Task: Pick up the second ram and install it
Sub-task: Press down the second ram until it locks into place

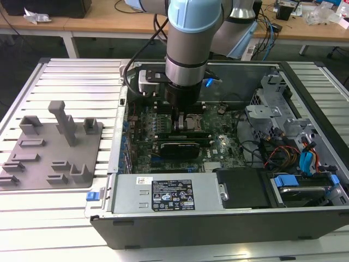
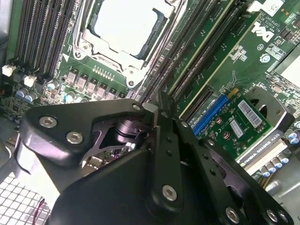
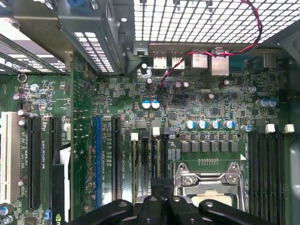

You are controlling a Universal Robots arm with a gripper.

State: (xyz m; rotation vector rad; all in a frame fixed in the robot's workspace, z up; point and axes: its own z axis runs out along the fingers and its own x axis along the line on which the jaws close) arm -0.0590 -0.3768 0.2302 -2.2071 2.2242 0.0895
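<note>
Gripper down at the memory slots beside the CPU socket, inside the open case.

From the exterior view's left I count one grey fixture plate (image 1: 54,142) standing outside the case (image 1: 218,229), its holders bare as far as I can see. Next comes my one arm (image 1: 193,38), held upright over the board, I judge so a stick goes straight down. In the first wrist view the gripper (image 3: 159,199) has its fingers drawn close together over the second ram (image 3: 158,161), which stands edge-up in the slot bank; whether they pinch it, I can't tell. One CPU socket (image 3: 211,183) sits between two slot banks.
</note>
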